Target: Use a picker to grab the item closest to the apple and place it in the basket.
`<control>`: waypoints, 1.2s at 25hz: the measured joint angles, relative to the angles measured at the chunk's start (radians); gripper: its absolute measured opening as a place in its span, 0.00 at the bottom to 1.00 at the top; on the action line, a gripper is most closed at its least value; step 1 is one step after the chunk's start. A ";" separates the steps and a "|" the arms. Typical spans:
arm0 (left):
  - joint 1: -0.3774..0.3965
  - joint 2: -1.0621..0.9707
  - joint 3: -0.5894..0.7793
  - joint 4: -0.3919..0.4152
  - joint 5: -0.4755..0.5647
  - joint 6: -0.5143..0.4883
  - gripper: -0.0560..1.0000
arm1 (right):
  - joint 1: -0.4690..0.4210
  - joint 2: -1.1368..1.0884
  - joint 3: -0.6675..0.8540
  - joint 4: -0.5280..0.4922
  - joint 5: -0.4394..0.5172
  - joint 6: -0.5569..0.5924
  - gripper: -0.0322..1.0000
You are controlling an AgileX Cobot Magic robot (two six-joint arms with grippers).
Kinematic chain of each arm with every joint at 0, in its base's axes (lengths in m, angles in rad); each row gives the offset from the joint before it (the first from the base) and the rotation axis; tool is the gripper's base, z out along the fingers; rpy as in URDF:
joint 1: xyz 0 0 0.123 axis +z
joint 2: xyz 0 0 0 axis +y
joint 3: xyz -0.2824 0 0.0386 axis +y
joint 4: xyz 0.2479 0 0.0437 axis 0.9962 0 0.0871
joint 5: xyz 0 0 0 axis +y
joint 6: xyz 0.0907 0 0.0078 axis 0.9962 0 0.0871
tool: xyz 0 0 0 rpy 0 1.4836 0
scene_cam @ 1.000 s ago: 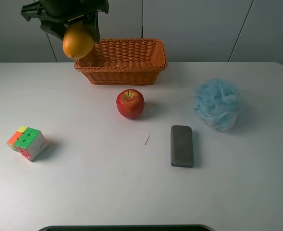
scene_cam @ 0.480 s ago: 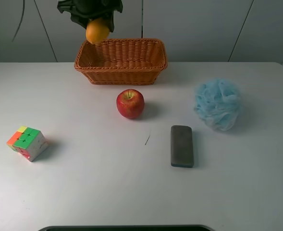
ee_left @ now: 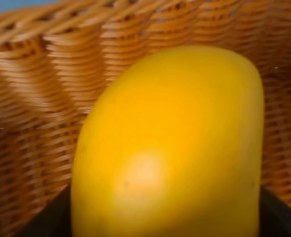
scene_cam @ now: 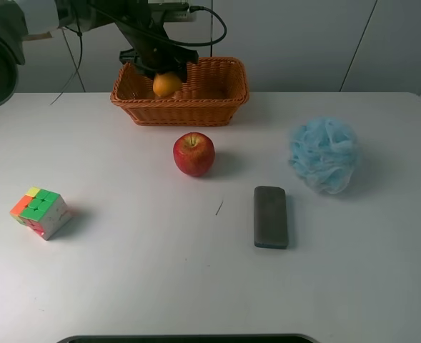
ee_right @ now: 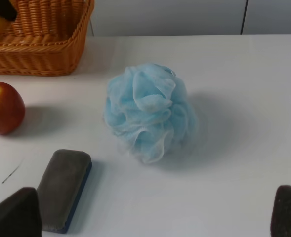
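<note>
You are looking at a white table [scene_cam: 139, 286] filling most of the frame; a pale grey panelled wall [scene_cam: 296, 43] is running across the top, and a dark strip [scene_cam: 189, 339] is showing at the bottom edge.

fruit [scene_cam: 167, 84] in basket [scene_cam: 179, 111] | basket behind apple [scene_cam: 194, 153] | cube [scene_cam: 41, 212] left — eraser [scene_cam: 270, 216], sponge [scene_cam: 324, 154] right

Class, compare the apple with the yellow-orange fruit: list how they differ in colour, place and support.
The apple is red; the yellow-orange fruit is not. The apple rests on the table; the fruit is inside the basket. The apple lies free; the fruit sits in the left gripper. Both are smooth-skinned fruits.
</note>
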 joint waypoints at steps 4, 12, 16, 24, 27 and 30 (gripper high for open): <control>0.000 0.014 0.000 -0.009 -0.020 0.009 0.61 | 0.000 0.000 0.000 0.000 0.000 0.000 0.71; 0.006 0.016 -0.001 -0.042 -0.039 0.027 0.75 | 0.000 0.000 0.000 0.000 0.000 0.000 0.71; 0.009 -0.006 -0.001 -0.096 -0.005 0.066 0.75 | 0.000 0.000 0.000 0.000 0.000 0.000 0.71; 0.026 -0.234 -0.001 -0.080 0.313 0.102 0.75 | 0.000 0.000 0.000 0.000 0.000 0.000 0.71; 0.040 -0.343 0.014 -0.066 0.371 0.132 0.75 | 0.000 0.000 0.000 0.000 0.000 0.000 0.71; 0.046 -0.485 0.115 -0.042 0.380 0.145 0.75 | 0.000 0.000 0.000 0.000 0.000 0.000 0.71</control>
